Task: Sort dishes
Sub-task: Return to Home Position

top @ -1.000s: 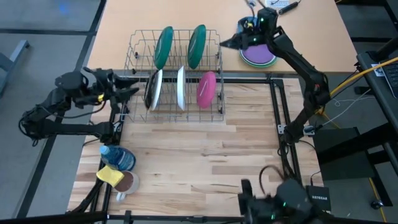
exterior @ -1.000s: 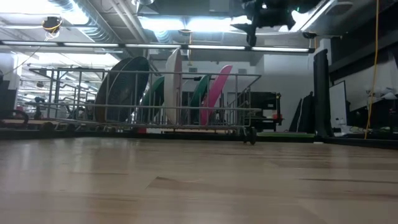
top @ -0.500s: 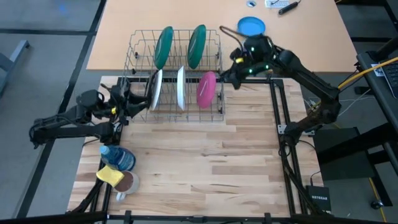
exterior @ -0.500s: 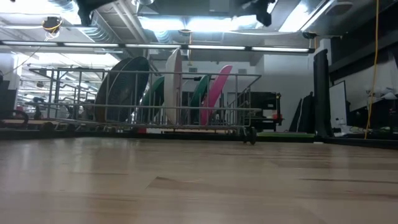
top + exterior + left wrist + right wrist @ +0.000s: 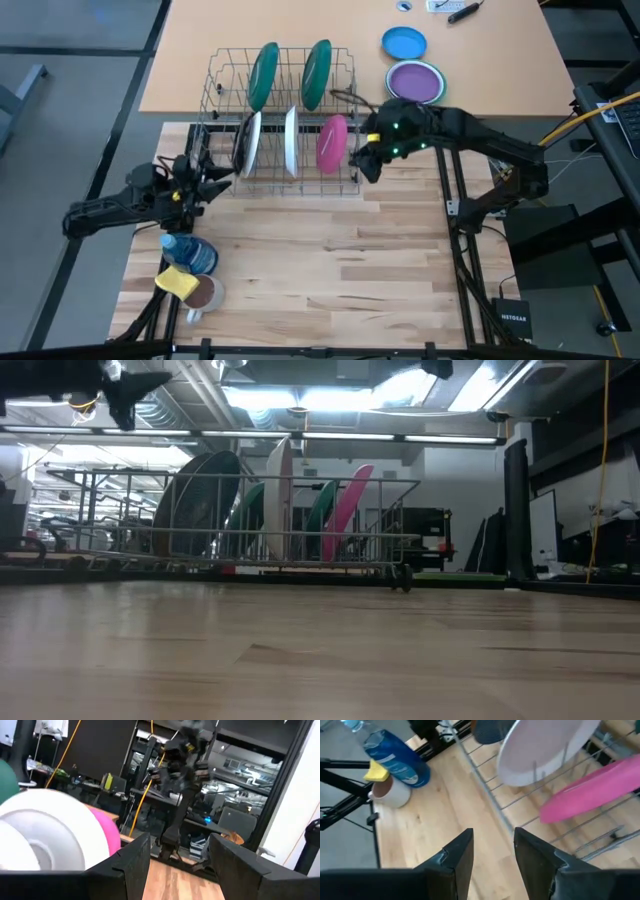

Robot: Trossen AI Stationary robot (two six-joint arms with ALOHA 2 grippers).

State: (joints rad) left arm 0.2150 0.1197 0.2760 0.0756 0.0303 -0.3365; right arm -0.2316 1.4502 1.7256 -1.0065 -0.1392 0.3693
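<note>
A wire dish rack (image 5: 281, 120) stands at the table's far side. Standing on edge in its slots are two green dishes (image 5: 265, 74) (image 5: 317, 72), a dark brown plate (image 5: 242, 144), two white plates (image 5: 290, 140) and a pink plate (image 5: 332, 143). My left gripper (image 5: 218, 179) is open and empty off the rack's near left corner, and the left wrist view (image 5: 180, 857) shows a white plate (image 5: 45, 837) and the pink plate (image 5: 109, 834). My right gripper (image 5: 362, 166) is open and empty at the rack's near right corner, just right of the pink plate (image 5: 600, 787).
A purple dish (image 5: 417, 82) and a small blue dish (image 5: 404, 43) lie flat on the tan table beyond the rack's right end. A blue bottle (image 5: 190, 252), a yellow sponge (image 5: 176, 282) and a cup (image 5: 204, 294) stand at the near left corner.
My right gripper has swung from the rack's right edge toward the table's near side, to the rack's near right corner, staying open. The purple dish lies where it was. My left gripper has moved toward the near edge, off the rack's near left corner.
</note>
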